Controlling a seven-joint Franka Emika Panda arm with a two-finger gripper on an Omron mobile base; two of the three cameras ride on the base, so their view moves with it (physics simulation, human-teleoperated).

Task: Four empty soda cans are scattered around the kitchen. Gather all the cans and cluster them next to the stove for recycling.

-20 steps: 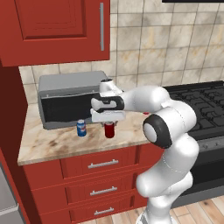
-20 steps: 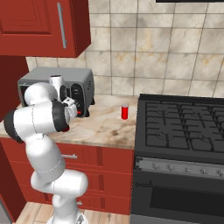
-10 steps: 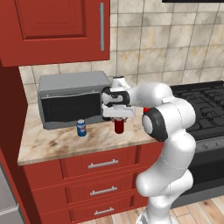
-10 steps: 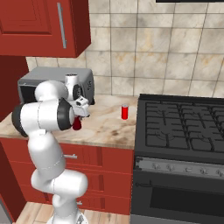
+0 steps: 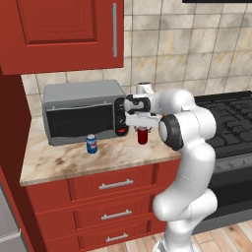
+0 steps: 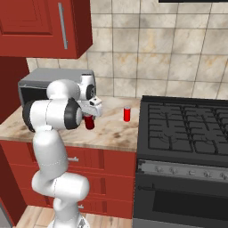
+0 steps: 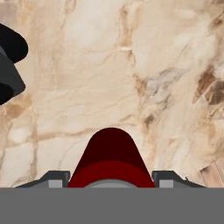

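Left base view: pincer closed on a red soda can, held upright just above the marble tabletop, right of the grey toaster oven. Blue soda can standing near the oven's front, left of the held can. Stove at far right.

Right base view: held can hanging under the pincer; second red can upright on the tabletop, just left of the stove and well apart from the held one.

Hand view: red can gripped between both fingertips, marble below.
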